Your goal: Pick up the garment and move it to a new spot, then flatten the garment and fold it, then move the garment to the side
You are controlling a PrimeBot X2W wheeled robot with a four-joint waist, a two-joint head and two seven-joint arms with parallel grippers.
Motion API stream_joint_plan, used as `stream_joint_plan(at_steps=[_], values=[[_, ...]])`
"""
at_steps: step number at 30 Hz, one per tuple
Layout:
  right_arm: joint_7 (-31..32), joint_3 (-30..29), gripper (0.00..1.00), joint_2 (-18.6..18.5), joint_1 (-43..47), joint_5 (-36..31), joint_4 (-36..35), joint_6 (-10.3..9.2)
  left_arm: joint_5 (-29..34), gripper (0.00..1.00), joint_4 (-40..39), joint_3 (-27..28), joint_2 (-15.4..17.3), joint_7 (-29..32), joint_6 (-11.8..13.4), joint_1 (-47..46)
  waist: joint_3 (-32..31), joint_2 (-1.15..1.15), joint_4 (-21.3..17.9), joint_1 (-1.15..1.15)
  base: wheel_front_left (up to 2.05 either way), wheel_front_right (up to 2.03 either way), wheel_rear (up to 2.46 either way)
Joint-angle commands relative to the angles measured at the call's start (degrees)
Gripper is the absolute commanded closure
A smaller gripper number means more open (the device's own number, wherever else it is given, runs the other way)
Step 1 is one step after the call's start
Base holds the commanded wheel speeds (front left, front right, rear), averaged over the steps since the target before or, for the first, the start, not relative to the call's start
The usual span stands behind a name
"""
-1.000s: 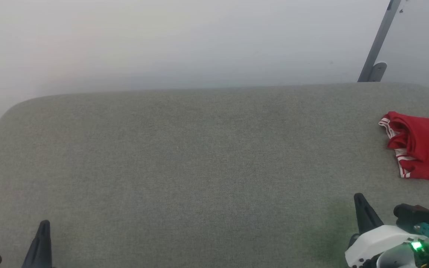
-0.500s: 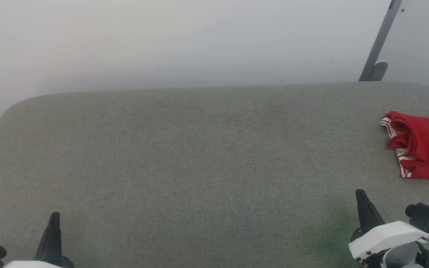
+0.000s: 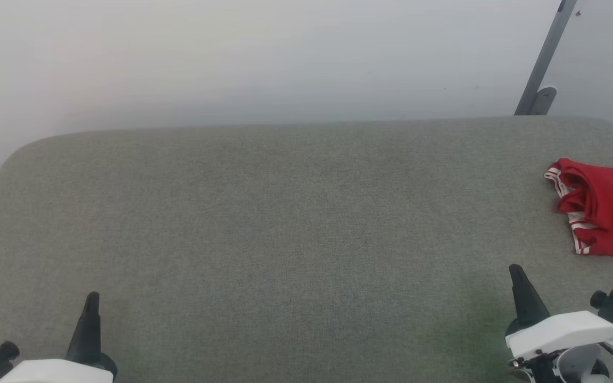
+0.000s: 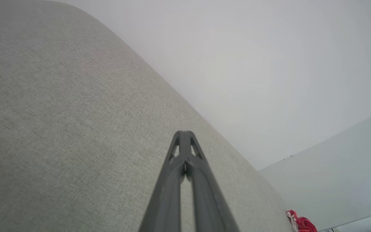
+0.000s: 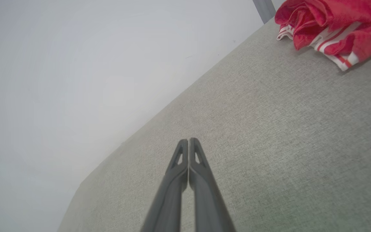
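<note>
The garment [image 3: 604, 207] is a loosely folded bundle of bright red fabric with red-and-white stripe trim, lying at the right edge of the grey table [image 3: 285, 223]. It also shows at the upper right of the right wrist view as the garment [image 5: 333, 22] and small at the lower right of the left wrist view as the garment [image 4: 301, 224]. My right gripper [image 3: 516, 274] is shut and empty, below and left of the bundle, apart from it. At the lower left my left gripper [image 3: 92, 298] is shut and empty, far from the fabric. Both pairs of fingertips meet in the wrist views: right gripper [image 5: 188, 140], left gripper [image 4: 185, 132].
A pale wall rises behind the table's rounded far edge. A grey slanted metal bar [image 3: 543, 58] with a foot bracket stands behind the far right corner. The wide grey tabletop stretches between the two grippers.
Both grippers have risen a little further into the head view, the left one shifting slightly right. The garment lies as before.
</note>
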Motion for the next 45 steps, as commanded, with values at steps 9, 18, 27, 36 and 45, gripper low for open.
stream_joint_plan(at_steps=[9, 18, 27, 36, 45], values=[[1.28, -0.11, 1.0, -0.23, -1.64, 7.42, -1.49, 0.02, -5.64, 1.0, -0.23, -0.03, -0.85, 1.79, -0.11, -2.59, 0.12, 0.0, 0.1, 0.0, 0.0, 0.0, 0.0], [2.37, -0.15, 1.0, -0.24, -1.81, 13.8, -1.95, 0.02, -10.07, 1.0, 0.03, -0.18, -2.06, 3.35, -0.13, -3.78, 0.26, 0.0, 0.21, 0.0, 0.0, 0.0, 0.0], [3.54, -0.19, 1.0, -0.25, -1.96, 20.28, -2.44, 0.02, -14.7, 1.0, 0.29, -0.33, -3.35, 4.92, -0.15, -4.97, 0.4, 0.0, 0.33, 0.0, 0.0, 0.0, 0.0], [4.53, -0.22, 1.0, -0.25, -2.13, 25.64, -2.82, 0.02, -18.48, 1.0, 0.52, -0.45, -4.37, 6.25, -0.17, -5.92, 0.54, 0.0, 0.44, 0.0, 0.0, 0.0, 0.0], [5.32, -0.25, 1.0, -0.26, -2.3, 30.04, -3.1, 0.02, -21.56, 1.0, 0.7, -0.57, -5.27, 7.34, -0.19, -6.64, 0.65, 0.0, 0.54, 0.0, 0.0, 0.0, 0.0]])
